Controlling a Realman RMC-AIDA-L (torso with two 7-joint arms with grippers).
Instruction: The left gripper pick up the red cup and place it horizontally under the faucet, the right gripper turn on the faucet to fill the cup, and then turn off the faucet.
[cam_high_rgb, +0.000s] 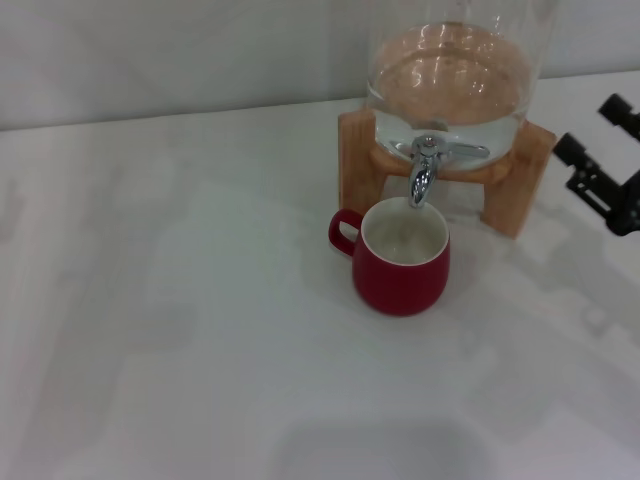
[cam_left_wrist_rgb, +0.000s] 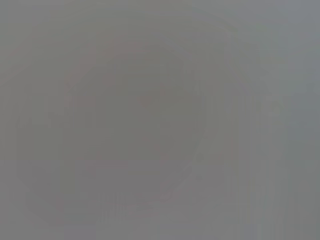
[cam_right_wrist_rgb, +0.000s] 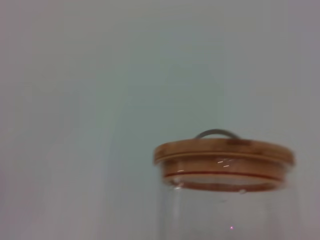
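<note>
The red cup (cam_high_rgb: 401, 262) stands upright on the white table, its loop handle pointing left and its white inside showing. Its mouth sits right under the spout of the chrome faucet (cam_high_rgb: 426, 167), whose short lever points to the right. The faucet is fitted to a clear glass jar (cam_high_rgb: 455, 70) holding water, on a wooden stand (cam_high_rgb: 360, 160). My right gripper (cam_high_rgb: 594, 128) hovers at the right edge, to the right of the stand and apart from the faucet; its black fingers are spread open and hold nothing. The left gripper is out of view, and the left wrist view shows only flat grey.
The right wrist view shows the jar's wooden lid (cam_right_wrist_rgb: 223, 152) with a metal loop handle (cam_right_wrist_rgb: 216, 133) against a plain wall. The white table (cam_high_rgb: 180, 330) spreads wide to the left and front of the cup. A pale wall runs behind the jar.
</note>
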